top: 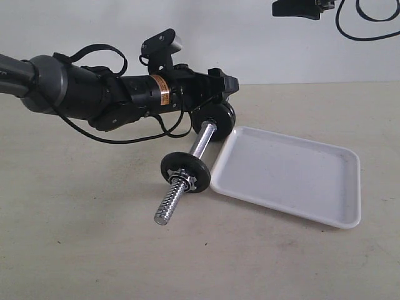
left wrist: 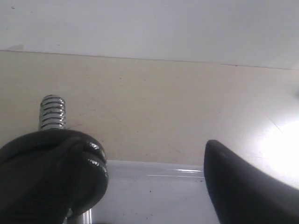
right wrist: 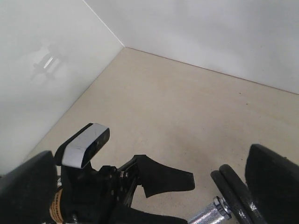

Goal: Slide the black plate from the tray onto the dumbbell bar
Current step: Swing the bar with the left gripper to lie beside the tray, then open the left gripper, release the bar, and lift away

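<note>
Exterior view: left gripper (top: 224, 94), jaws spread, at frame centre beside black plate (top: 221, 119) on dumbbell bar (top: 203, 140) slanting toward lower left; tray (top: 294, 172) right, bare.

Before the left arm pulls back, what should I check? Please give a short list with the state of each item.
1. Tray holds no plate: ok.
2. Black plates sit on the far end of the bar: ok.
3. Left gripper jaws stand apart: ok.
4. Left gripper clear of the plates: cannot tell, dark shapes merge in the wrist view.
5. Right gripper open and empty: ok.
</note>
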Robot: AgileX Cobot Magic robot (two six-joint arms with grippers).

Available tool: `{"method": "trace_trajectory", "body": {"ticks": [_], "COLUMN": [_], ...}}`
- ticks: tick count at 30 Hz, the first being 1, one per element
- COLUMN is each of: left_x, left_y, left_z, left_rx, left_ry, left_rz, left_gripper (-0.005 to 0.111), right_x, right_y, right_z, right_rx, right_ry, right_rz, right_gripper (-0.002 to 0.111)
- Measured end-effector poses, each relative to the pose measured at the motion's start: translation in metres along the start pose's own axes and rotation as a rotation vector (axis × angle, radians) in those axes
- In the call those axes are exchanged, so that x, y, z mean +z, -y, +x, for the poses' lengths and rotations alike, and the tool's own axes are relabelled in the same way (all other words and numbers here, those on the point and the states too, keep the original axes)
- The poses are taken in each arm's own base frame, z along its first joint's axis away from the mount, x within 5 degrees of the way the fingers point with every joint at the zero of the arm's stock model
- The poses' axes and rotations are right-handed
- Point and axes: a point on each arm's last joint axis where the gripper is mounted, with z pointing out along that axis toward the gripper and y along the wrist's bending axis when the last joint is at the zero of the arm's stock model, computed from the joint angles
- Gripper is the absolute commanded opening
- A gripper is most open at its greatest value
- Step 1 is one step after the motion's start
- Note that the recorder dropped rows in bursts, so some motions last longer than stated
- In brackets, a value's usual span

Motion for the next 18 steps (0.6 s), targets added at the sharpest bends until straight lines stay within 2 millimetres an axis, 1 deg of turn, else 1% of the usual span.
{"method": "trace_trajectory", "body": {"ticks": [4, 6, 9, 10, 11, 12, 13, 14, 15, 16, 17, 18], "left_x": [-0.001, -0.004, -0.014, -0.026, -0.032, -0.045, -0.051, -0.065, -0.073, -0.087, -0.095, -0.11], "left_y": [0.004, 0.005, 0.007, 0.009, 0.011, 0.013, 0.013, 0.015, 0.016, 0.019, 0.02, 0.023], "left_z": [-0.003, -0.009, -0.028, -0.045, -0.053, -0.07, -0.077, -0.093, -0.1, -0.113, -0.119, -0.13], "left_rx": [0.015, 0.034, 0.083, 0.115, 0.127, 0.164, 0.18, 0.228, 0.256, 0.317, 0.356, 0.431], "left_ry": [0.021, 0.045, 0.097, 0.139, 0.16, 0.2, 0.214, 0.245, 0.259, 0.279, 0.288, 0.296], "left_rz": [0.044, 0.063, 0.09, 0.099, 0.104, 0.108, 0.107, 0.105, 0.105, 0.101, 0.099, 0.083], "left_gripper": [0.068, 0.068, 0.068, 0.068, 0.068, 0.068, 0.068, 0.068, 0.068, 0.068, 0.068, 0.068], "right_x": [0.0, 0.0, 0.0, 0.0, 0.0, 0.0, 0.0, -0.001, -0.002, -0.008, -0.013, -0.028], "right_y": [0.001, 0.002, 0.003, 0.004, 0.004, 0.004, 0.004, 0.002, 0.0, -0.008, -0.013, -0.026], "right_z": [0.002, 0.003, 0.005, 0.005, 0.005, 0.005, 0.005, 0.004, 0.003, -0.002, -0.005, -0.014], "right_rx": [-0.009, -0.013, -0.021, -0.024, -0.024, -0.025, -0.025, -0.029, -0.034, -0.053, -0.067, -0.101], "right_ry": [-0.019, -0.034, -0.051, -0.058, -0.057, -0.058, -0.058, -0.056, -0.054, -0.044, -0.035, -0.007], "right_rz": [0.014, 0.025, 0.037, 0.042, 0.042, 0.043, 0.043, 0.043, 0.043, 0.049, 0.055, 0.072], "right_gripper": [0.103, 0.103, 0.103, 0.103, 0.103, 0.103, 0.103, 0.103, 0.103, 0.103, 0.103, 0.103]}}
